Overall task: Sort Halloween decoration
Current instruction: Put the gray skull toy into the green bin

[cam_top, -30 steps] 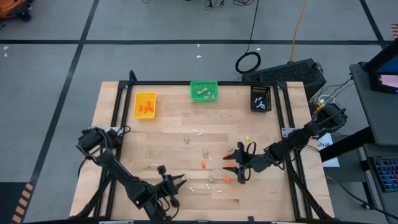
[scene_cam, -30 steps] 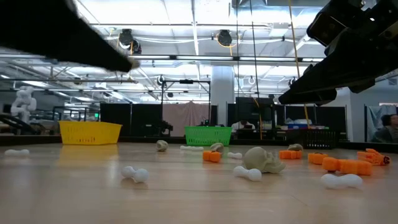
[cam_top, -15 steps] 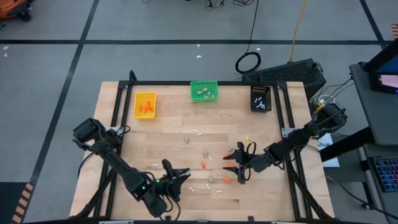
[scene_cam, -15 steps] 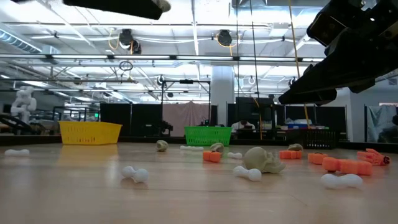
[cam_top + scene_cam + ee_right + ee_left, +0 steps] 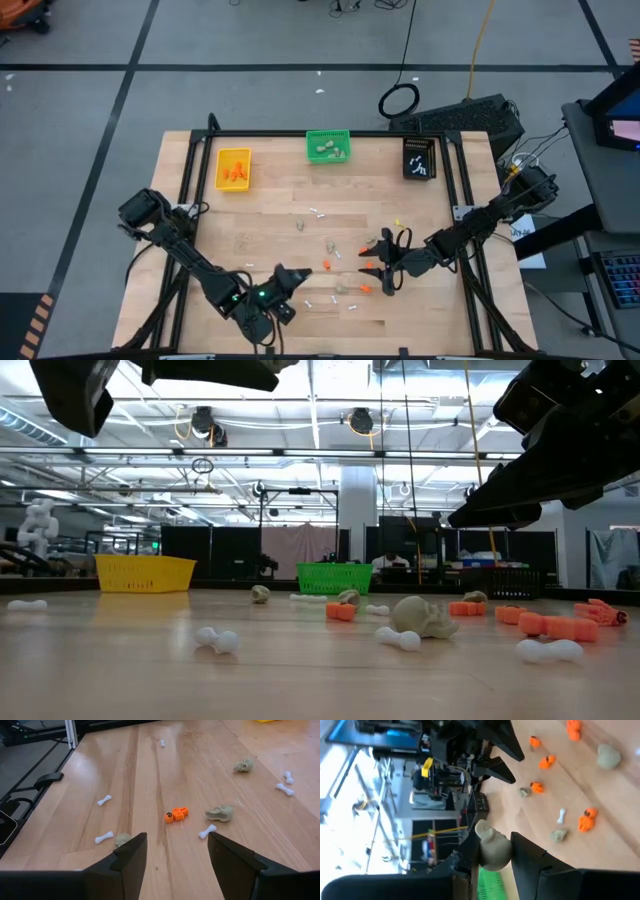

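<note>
While the left gripper (image 5: 495,855) pinches a beige-grey lump (image 5: 491,846) between its fingers, bound for the green bin (image 5: 328,146), the right gripper (image 5: 175,855) waits, fingers spread, over the counter (image 5: 270,215).

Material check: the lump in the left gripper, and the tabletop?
Lump: looks like molded plastic or rubber, matte beige-grey with smooth rounded contours; which one is unclear. Tabletop: pale wood planks, grain and seams visible, with a light satin sheen.
</note>
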`<act>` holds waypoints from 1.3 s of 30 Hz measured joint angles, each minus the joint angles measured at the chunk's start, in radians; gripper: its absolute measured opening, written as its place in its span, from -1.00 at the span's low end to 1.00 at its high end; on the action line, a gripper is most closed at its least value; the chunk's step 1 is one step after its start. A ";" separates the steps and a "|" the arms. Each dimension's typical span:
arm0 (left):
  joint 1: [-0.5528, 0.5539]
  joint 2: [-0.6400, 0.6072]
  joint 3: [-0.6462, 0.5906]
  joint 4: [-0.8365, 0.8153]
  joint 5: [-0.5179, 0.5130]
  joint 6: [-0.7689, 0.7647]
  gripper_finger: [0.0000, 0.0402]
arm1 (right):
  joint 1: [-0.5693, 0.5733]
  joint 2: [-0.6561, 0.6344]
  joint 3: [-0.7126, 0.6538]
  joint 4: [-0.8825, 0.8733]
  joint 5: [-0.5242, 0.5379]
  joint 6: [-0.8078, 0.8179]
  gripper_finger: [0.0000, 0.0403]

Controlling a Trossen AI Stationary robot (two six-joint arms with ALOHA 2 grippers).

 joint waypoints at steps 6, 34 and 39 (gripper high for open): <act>0.016 0.000 0.000 0.034 0.000 0.031 -0.58 | 0.000 0.000 0.000 0.000 0.000 -0.004 -0.03; 0.065 0.000 0.000 0.046 0.005 0.023 -0.58 | 0.000 0.000 0.000 0.000 0.000 -0.015 -0.03; 0.133 0.000 0.000 0.056 0.005 0.042 -0.58 | 0.000 0.000 0.000 0.000 0.000 -0.035 -0.03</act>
